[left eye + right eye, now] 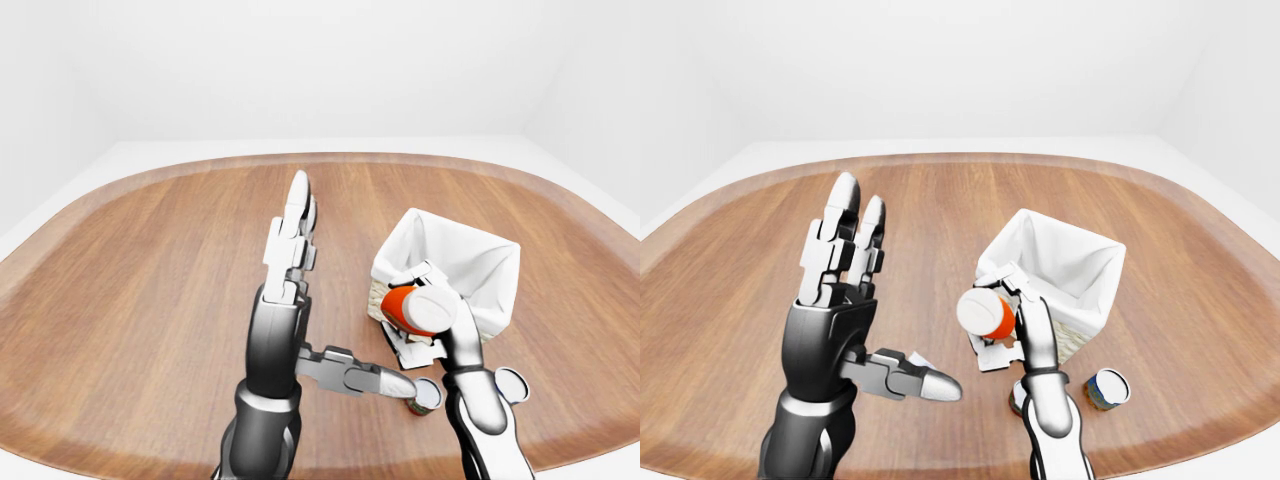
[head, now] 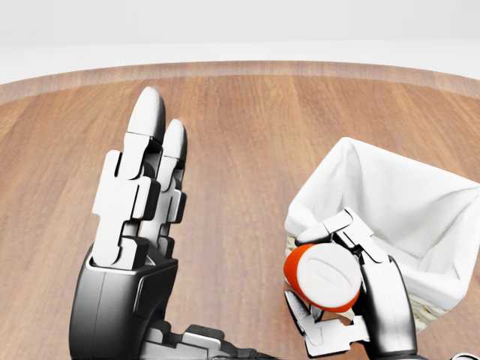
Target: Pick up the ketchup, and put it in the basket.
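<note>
The ketchup (image 2: pixel 322 276), a red bottle with a white cap facing the camera, lies tilted in my right hand (image 1: pixel 998 318), whose fingers (image 2: pixel 352 229) are shut round it. It hangs just at the lower-left rim of the basket (image 2: pixel 394 199), a box lined with white cloth at the head view's right. My left hand (image 1: pixel 880 300) stands open to the left of the bottle, fingers (image 2: pixel 142 165) straight up and thumb pointing right, touching nothing.
A small tin can (image 1: pixel 1107 387) stands on the wooden table (image 1: pixel 150 270) below the basket, beside my right wrist. The table's rounded edge runs along the top and sides of the eye views, with white floor beyond.
</note>
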Tool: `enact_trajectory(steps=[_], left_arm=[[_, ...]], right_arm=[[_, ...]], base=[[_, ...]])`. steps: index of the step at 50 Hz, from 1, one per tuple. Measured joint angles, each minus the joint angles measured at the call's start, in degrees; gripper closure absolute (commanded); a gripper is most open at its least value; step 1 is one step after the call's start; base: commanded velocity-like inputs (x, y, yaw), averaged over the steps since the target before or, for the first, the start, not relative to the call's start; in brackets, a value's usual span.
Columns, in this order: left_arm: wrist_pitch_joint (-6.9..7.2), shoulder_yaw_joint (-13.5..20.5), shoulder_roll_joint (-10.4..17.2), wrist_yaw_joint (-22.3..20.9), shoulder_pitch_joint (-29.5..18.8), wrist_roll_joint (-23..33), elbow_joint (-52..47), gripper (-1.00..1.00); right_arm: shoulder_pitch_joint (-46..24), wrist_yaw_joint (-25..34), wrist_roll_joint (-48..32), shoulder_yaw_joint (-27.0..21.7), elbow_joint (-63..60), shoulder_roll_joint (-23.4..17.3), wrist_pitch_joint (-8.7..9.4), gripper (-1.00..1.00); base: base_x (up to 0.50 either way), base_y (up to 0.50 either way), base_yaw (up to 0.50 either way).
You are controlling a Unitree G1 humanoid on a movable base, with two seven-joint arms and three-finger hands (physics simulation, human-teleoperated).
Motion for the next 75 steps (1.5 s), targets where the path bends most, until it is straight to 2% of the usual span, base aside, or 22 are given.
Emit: enact_trajectory(steps=[7,17,24,28,42,62,70,75], left_arm=[[0.00,9.69,2.12,-3.17,4.43,-3.28,2.04,-1.00],[-0.07,23.15,1.77,-7.47,7.65,-7.69,9.88,-1.00],[-2.17,29.38,1.03,-9.70,8.61,-9.17,17.40,-1.00],[-2.50,31.83,0.73,-10.57,8.71,-9.70,19.84,-1.00],[-2.91,36.23,0.10,-12.06,8.51,-10.54,23.94,-1.00],[-2.93,38.02,-0.16,-12.75,8.57,-10.78,24.99,-1.00],[-3.48,38.38,-0.22,-13.02,8.49,-11.14,25.84,-1.00],[-4.45,38.78,-0.11,-13.12,7.99,-11.60,27.55,-1.00]], right_arm=[[0.28,-0.01,-0.03,0.14,-0.37,-0.05,0.00,1.00],[0.57,0.05,-0.05,0.18,-0.94,-0.11,0.00,1.00],[0.79,0.05,-0.11,0.26,-1.35,-0.15,0.00,1.00],[0.82,0.03,-0.16,0.30,-1.39,-0.16,0.00,1.00],[0.91,0.07,-0.19,0.28,-1.55,-0.18,0.00,1.00],[0.71,-0.04,-0.27,0.45,-1.52,-0.12,0.00,1.00],[0.56,-0.34,-0.26,0.78,-1.45,-0.09,0.00,1.00],[0.29,-0.56,-0.36,1.02,-1.12,-0.09,0.00,1.00]], base=[[0.00,0.00,0.00],[0.00,0.00,0.00],[0.00,0.00,0.00],[0.00,0.00,0.00],[0.00,0.00,0.00],[0.00,0.00,0.00],[0.00,0.00,0.00],[0.00,0.00,0.00]])
